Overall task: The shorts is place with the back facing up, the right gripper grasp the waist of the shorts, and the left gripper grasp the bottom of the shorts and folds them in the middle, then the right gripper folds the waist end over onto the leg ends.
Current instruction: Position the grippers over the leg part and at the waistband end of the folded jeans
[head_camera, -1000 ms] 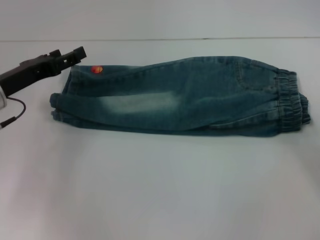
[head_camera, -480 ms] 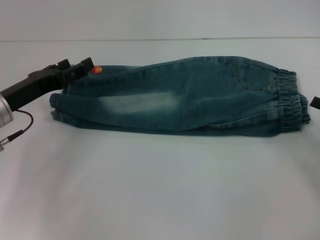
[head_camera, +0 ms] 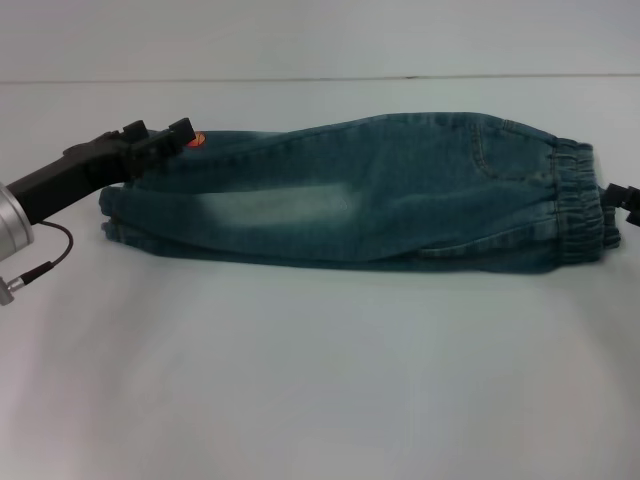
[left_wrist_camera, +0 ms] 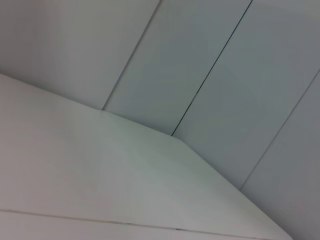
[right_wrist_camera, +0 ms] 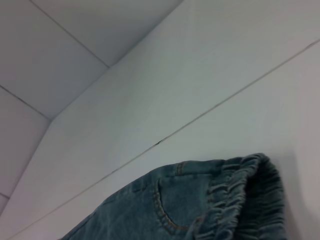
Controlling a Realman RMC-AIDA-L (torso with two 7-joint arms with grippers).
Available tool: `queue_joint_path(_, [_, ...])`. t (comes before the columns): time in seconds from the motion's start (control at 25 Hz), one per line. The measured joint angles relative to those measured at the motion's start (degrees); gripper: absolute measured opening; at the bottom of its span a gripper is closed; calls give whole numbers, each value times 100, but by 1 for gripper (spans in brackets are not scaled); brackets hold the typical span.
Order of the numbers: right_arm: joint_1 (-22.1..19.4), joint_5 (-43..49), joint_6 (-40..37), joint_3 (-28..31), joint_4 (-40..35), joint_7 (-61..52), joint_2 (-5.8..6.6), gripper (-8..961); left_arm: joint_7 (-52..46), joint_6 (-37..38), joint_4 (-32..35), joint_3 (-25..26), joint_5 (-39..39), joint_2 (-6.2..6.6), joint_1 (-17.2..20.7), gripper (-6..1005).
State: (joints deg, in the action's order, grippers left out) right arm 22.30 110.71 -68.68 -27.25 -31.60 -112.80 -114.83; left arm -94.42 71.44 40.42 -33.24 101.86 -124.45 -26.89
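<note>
— Where are the shorts?

— The denim shorts lie flat on the white table, already doubled lengthwise, stretched across my view. The elastic waistband is at my right, the leg hems at my left. A back pocket seam shows near the waist, and a small orange-red patch sits on the far edge by the hems. A pale faded streak runs along the middle of the cloth.

— And your left gripper?

— My left gripper reaches in from the left, over the far corner of the leg end, its tips just beside the orange-red patch. My two fingers stand wide apart, with nothing between them that I can see. Whether they touch the cloth I cannot tell. My left wrist camera shows only table and wall panels.

— Your right one?

— Only a dark tip of my right gripper shows at the right edge, just beside the waistband. Its fingers stand open. From my right wrist, the gathered waistband and the pocket stitching lie close below, with bare table beyond.

— Any containers?

— I see only cloth, table and wall.
</note>
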Motion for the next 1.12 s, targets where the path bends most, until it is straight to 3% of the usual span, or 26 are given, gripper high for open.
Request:
queue_joint_path(0.72, [261, 449, 555, -592, 118, -648, 60, 740, 81, 71, -40, -65, -16, 0, -15, 882])
queue_joint_path(0.96, [264, 521, 408, -579, 55, -523, 55, 516, 181, 170, -60, -76, -54, 0, -25, 878])
queue_joint_path(1.12, [266, 470, 276, -535, 48, -398, 52, 318, 622, 390, -277, -78, -399, 0, -26, 876])
